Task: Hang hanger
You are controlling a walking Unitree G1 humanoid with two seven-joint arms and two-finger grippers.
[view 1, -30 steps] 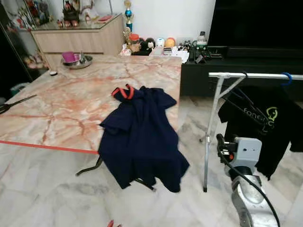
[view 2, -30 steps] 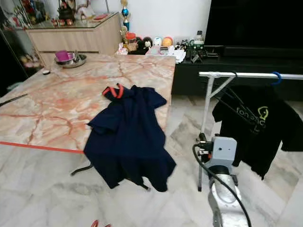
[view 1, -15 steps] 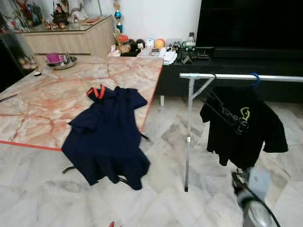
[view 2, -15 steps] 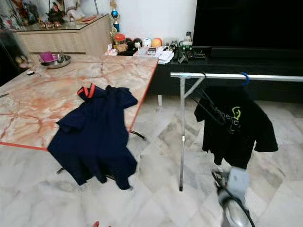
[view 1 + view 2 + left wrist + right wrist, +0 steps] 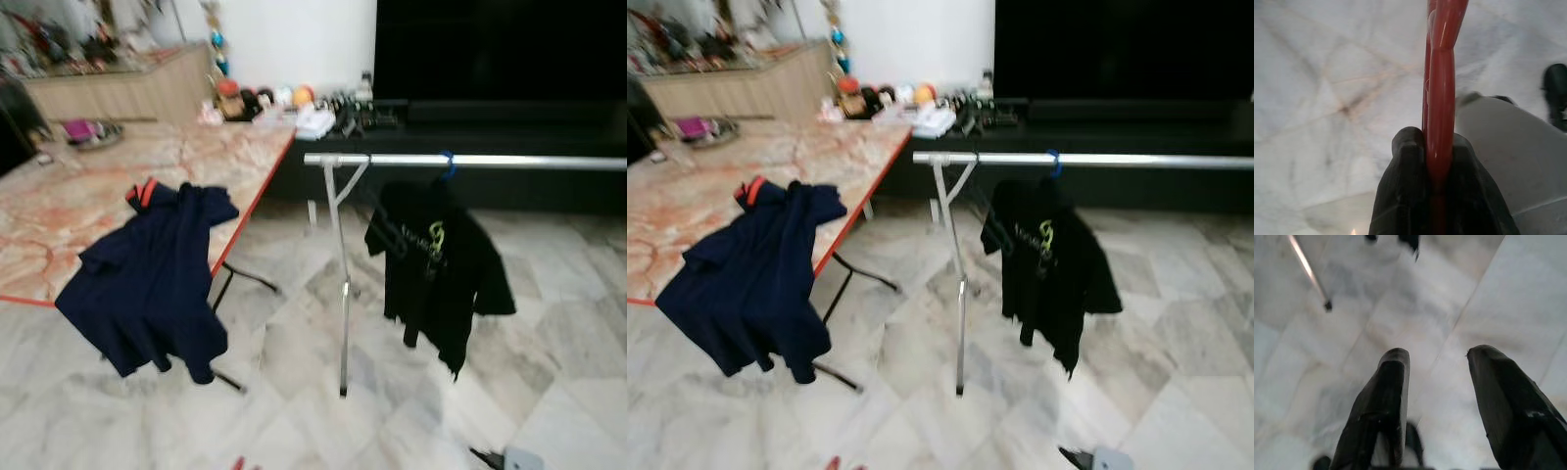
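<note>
My left hand (image 5: 1437,161) is pinched tight on the red hanger (image 5: 1442,93), both fingers (image 5: 1405,186) pressed vs. its thin edge; the hanger runs straight out ahead of the hand, over pale marble floor (image 5: 1327,83). A grey rounded shape sits just beside the hand, can't tell what it is. In the head views I catch a red sliver at the bottom edge, low and close to me, prob. the hanger.

Right hand (image 5: 1437,382) is spread wide, nothing btwn the fingers (image 5: 1386,396), pointing down at the floor. Beyond it, well ahead, I see the foot of the rack's post. A bit of the right arm (image 5: 514,458) peeks in at the lower right of the left eye view.

The rack (image 5: 338,284) stands well ahead of both hands: silver rail across, one upright post. A black tee (image 5: 436,264) w/ a green logo hangs from the rail on a blue hook (image 5: 448,164), just beside the post. Black hangers seem to sit next to it, too blurred to count.

Ahead of the left hand, the marble counter (image 5: 69,211) w/ a red edge carries a navy shirt (image 5: 152,279) w/ orange collar, draped over the near edge. Head views are blurred.
</note>
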